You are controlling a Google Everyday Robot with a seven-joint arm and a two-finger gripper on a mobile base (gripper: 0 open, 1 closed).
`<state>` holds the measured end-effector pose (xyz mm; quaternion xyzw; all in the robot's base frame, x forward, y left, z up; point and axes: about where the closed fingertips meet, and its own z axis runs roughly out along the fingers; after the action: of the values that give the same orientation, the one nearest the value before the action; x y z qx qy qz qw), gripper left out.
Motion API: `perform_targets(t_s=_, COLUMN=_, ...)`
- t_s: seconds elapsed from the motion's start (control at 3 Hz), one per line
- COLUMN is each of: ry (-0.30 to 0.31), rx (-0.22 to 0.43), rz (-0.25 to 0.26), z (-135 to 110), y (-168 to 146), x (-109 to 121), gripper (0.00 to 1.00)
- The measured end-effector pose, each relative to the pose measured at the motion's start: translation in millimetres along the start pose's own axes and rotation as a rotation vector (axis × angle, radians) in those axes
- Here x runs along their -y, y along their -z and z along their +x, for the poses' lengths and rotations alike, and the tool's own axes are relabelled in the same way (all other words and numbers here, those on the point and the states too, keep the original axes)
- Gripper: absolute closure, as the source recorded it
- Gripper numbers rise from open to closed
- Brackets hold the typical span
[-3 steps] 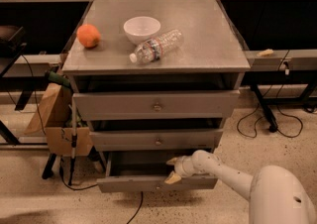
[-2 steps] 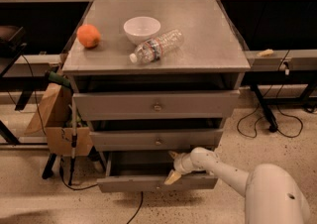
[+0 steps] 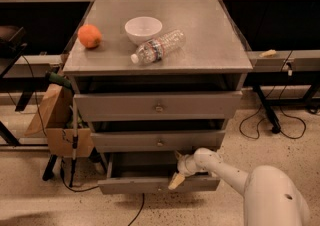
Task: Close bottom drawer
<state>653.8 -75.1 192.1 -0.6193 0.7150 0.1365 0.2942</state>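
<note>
The bottom drawer (image 3: pixel 135 186) is the lowest of three in a grey metal cabinet (image 3: pixel 225 65). It stands pulled out, its slim front panel forward of the middle drawer (image 3: pixel 159 141). My gripper (image 3: pixel 176 174) reaches in from the lower right on a white arm (image 3: pixel 235 175). It sits at the top edge of the bottom drawer's front panel, near its centre. A cream fingertip (image 3: pixel 174 181) points down over the panel.
On the cabinet top lie an orange (image 3: pixel 89 36), a white bowl (image 3: pixel 143 29) and a plastic bottle (image 3: pixel 158 46) on its side. A cardboard box (image 3: pixel 55 120) and a stick (image 3: pixel 75 140) stand at the cabinet's left. Cables (image 3: pixel 272 125) lie on the floor at right.
The gripper has shifted slightly right along the bottom drawer's front edge. The drawer looks much as before, still open.
</note>
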Motion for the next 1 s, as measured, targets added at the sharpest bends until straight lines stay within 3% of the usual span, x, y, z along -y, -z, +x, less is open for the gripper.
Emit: perform_targets(t_s=1.0, ry=-0.015, rx=-0.004, rz=-0.011, z=2.9, y=1.6, x=-3.7, gripper=0.71)
